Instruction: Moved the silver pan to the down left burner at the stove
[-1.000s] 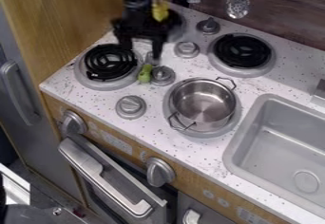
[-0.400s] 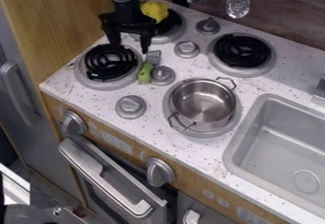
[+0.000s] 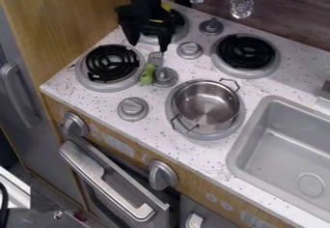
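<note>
Camera view, arm and pan on a toy stove: the black gripper (image 3: 149, 47) hangs down at the upper left, open, its two fingers spread apart with their tips pointing downward. The silver pan (image 3: 206, 105) lies well apart from it, toward the lower right of the view and nearer the front edge of the counter (image 3: 161, 135). The pan stands upright on the front burner beside the sink (image 3: 256, 121), its two wire handles pointing roughly toward the upper right and lower left. To the left of the pan are a gray knob (image 3: 166, 77) and, just beside that knob, a green-handled utensil (image 3: 147, 75); both lie between gripper and pan as seen here. The front left burner (image 3: 111, 64), with its black coil, sits below and left of the gripper. Behind the gripper, a yellow object (image 3: 166, 7) is partly hidden, near the rear left burner (image 3: 183, 31).
</note>
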You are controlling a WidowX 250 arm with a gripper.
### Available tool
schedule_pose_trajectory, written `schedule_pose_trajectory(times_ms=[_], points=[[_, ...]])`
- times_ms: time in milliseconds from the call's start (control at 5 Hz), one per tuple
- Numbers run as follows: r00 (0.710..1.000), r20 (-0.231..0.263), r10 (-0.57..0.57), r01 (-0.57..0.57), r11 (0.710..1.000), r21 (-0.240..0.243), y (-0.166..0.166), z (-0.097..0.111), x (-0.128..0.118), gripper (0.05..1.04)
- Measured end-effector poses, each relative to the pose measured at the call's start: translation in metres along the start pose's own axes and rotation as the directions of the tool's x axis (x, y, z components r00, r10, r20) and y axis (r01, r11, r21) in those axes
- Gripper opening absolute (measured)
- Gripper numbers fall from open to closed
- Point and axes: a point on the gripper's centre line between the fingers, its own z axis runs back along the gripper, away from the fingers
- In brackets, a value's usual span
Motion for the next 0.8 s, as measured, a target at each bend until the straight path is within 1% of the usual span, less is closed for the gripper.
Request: schedule_pose_trajectory(times_ms=[200,400,600,800], points=[[0.998,0.006,-0.055,0.055,0.998,-0.027,-0.017,0.009,-0.014,1.000],[0.992,-0.024,-0.121,0.120,0.992,-0.033,-0.029,-0.002,-0.030,1.000],[0.973,-0.073,-0.221,0.218,0.975,-0.036,-0.051,-0.019,-0.038,0.999],[0.947,-0.103,-0.304,0.303,0.953,-0.026,-0.069,-0.032,-0.045,0.999]])
